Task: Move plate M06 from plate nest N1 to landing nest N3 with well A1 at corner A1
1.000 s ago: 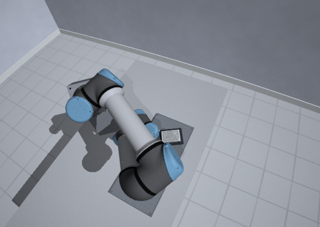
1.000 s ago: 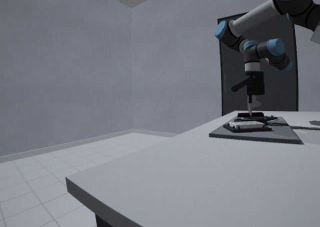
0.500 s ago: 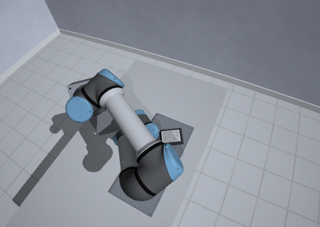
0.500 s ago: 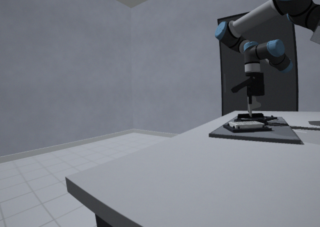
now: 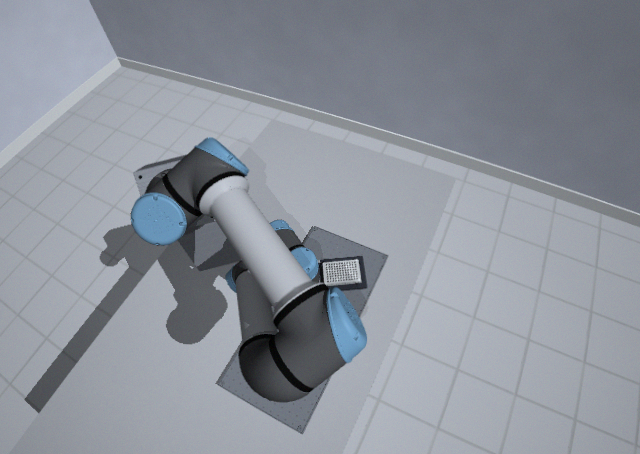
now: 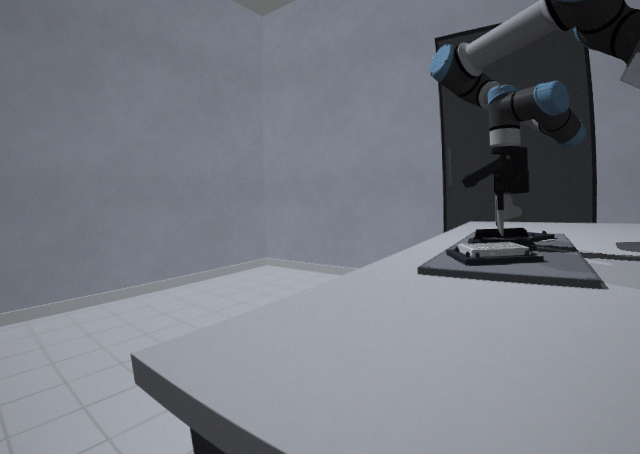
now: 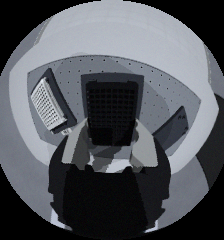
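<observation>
My gripper [image 7: 111, 118] is shut on the near short end of a dark well plate [image 7: 112, 112]. In the exterior view the gripper [image 6: 500, 226] points straight down and holds this dark plate [image 6: 498, 233] level, low over the grey base plate [image 6: 509, 269]. A white well plate [image 7: 46, 104] sits on its dark nest to the left in the wrist view; it also shows in the exterior and top views [image 6: 493, 248] [image 5: 342, 271]. An empty dark nest [image 7: 172, 127] with a small corner mark lies to the right. I cannot read the plate labels.
The arm's elbow and forearm [image 5: 289, 309] hide the gripper and much of the base plate in the top view. The base plate lies on a large grey table [image 6: 361, 346]. A dark panel [image 6: 516, 129] stands behind the arm.
</observation>
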